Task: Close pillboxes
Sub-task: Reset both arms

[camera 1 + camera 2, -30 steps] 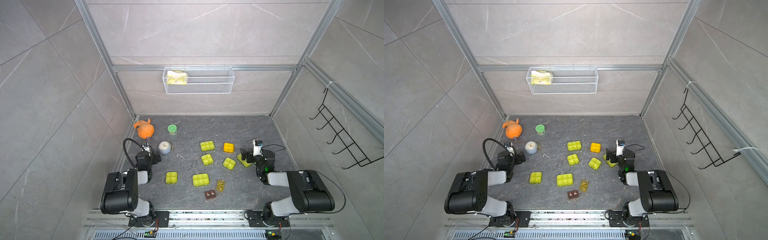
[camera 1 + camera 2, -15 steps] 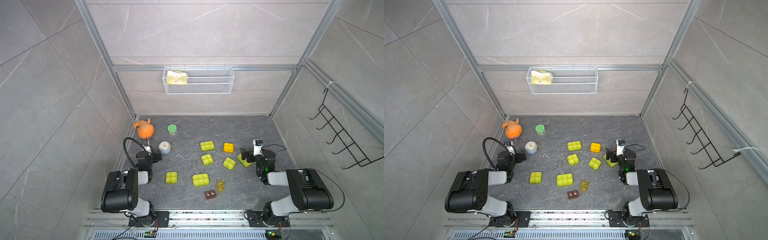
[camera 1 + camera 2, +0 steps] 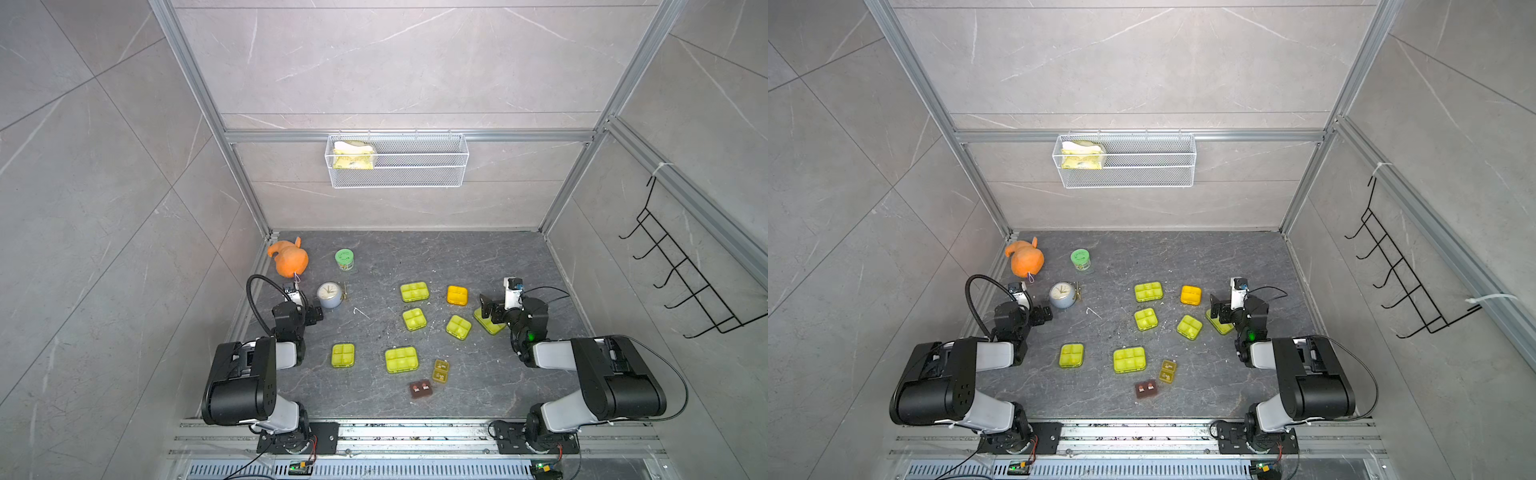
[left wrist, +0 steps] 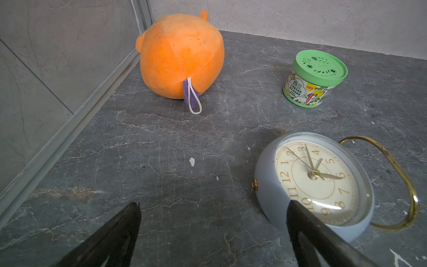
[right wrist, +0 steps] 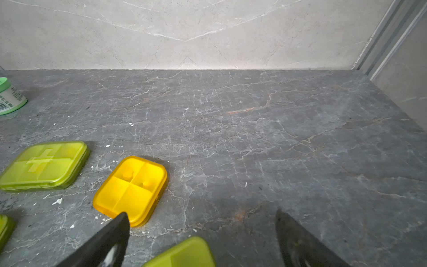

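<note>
My left fingers [image 4: 111,238] are spread wide and empty, just beside the clock [image 4: 318,180]. My right fingers [image 5: 104,245] are wide too, above one green pillbox [image 5: 184,254], with the orange pillbox [image 5: 131,189] close by. The other pillboxes [image 3: 401,359] sit scattered mid-worktop [image 3: 478,257].

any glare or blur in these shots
Left wrist view: a white glare streak on the clock glass by the eight and nine. Right wrist view: the orange pillbox is sharp, the right gripper close to the lens looks soft. Both top views: even light, faint shadows, no strong glare.
</note>
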Robot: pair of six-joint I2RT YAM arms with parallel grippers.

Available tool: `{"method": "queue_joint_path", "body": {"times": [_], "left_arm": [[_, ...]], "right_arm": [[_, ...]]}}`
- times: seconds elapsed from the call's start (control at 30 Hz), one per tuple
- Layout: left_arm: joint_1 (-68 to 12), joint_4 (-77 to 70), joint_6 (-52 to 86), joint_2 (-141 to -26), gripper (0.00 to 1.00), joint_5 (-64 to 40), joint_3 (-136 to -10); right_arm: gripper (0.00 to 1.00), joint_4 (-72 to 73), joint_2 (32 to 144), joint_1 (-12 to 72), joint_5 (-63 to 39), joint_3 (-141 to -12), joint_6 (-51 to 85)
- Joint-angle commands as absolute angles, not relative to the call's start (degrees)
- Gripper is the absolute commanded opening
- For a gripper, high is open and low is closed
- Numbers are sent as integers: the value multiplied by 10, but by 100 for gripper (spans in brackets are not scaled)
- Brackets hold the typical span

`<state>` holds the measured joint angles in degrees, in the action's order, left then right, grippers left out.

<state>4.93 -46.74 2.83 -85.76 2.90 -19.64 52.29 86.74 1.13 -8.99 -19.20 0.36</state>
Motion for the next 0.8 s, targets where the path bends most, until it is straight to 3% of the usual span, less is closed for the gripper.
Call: {"method": "queue_joint_path", "body": {"times": [0.0, 0.77], "left_arm": [[51, -497, 27, -857, 100, 30, -198], [51, -497, 27, -857, 100, 31, -198]], "right_arm": [[100, 515, 870, 15, -80, -202, -3], [100, 507, 870, 29, -62, -205, -12]]}}
